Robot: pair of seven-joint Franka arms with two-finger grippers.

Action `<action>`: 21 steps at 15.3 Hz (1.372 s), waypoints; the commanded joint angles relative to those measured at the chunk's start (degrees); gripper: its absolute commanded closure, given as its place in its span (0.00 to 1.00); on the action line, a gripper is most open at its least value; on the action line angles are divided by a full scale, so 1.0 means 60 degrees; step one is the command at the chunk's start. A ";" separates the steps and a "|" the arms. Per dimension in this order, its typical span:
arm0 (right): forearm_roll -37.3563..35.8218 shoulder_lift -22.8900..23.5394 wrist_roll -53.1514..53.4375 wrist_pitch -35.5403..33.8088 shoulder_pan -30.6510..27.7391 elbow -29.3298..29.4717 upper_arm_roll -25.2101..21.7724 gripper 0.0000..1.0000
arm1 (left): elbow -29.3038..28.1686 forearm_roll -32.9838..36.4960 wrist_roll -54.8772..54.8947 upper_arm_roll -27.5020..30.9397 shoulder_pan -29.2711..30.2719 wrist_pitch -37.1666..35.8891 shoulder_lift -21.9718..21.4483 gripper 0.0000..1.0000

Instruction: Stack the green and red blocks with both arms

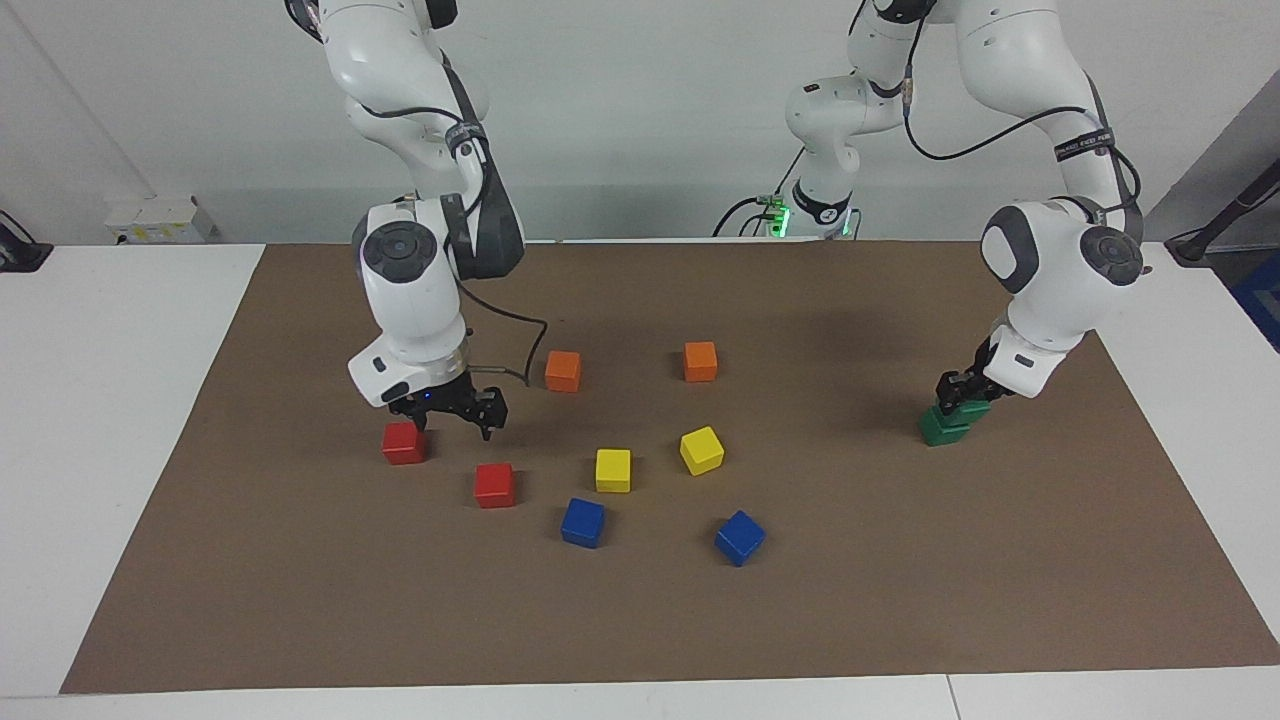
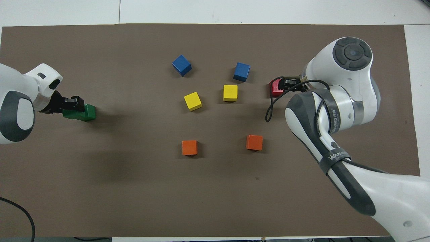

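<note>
Green half nearly done: the left gripper [image 1: 962, 392] is clamped on the upper dark green matte cube [image 1: 968, 409], resting atop the lower green cube [image 1: 941, 428] at the facing view's three o'clock. The right gripper [image 1: 455, 411], fingers apart and empty, hangs between the two bright red matte cubes [image 1: 404, 443] [image 1: 494, 484] at nine o'clock (both unstacked).

Red cubes [image 1: 404, 443], green cubes [image 1: 944, 427], brown mat [image 1: 640, 620], white arms [image 1: 410, 290]

Left gripper [image 1: 958, 393] clamped on upper green block [image 1: 972, 408], set on lower green block [image 1: 941, 428], offset. Right gripper [image 1: 455, 422] spread wide, empty, raised above the brown surface [image 1: 900, 560] between two red blocks [image 1: 403, 443] [image 1: 494, 485]. Orange, yellow, blue cubes lie scattered mid-surface.
</note>
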 commanded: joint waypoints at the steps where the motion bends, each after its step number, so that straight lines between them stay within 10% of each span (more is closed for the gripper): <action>1: 0.0181 0.0802 0.0212 -0.0210 -0.0093 0.0866 0.0047 0.00 | -0.0526 -0.0118 -0.0076 0.0075 -0.0079 0.0318 -0.0400 1.00; 7: 0.0532 0.1550 0.0490 -0.0124 0.0113 0.1643 0.0193 0.00 | -0.0658 -0.0118 -0.0193 0.0075 -0.0109 0.0537 -0.0415 0.93; 11: 0.0709 0.1842 0.0344 0.0475 0.0142 0.1556 0.0193 0.00 | -0.0790 -0.0118 -0.0193 0.0075 -0.0109 0.0756 -0.0415 0.00; 21: 0.0693 0.1887 -0.0388 0.1340 0.0039 0.0883 0.0179 0.00 | 0.0146 -0.0118 -0.0179 0.0031 -0.0167 -0.1069 -0.0823 0.00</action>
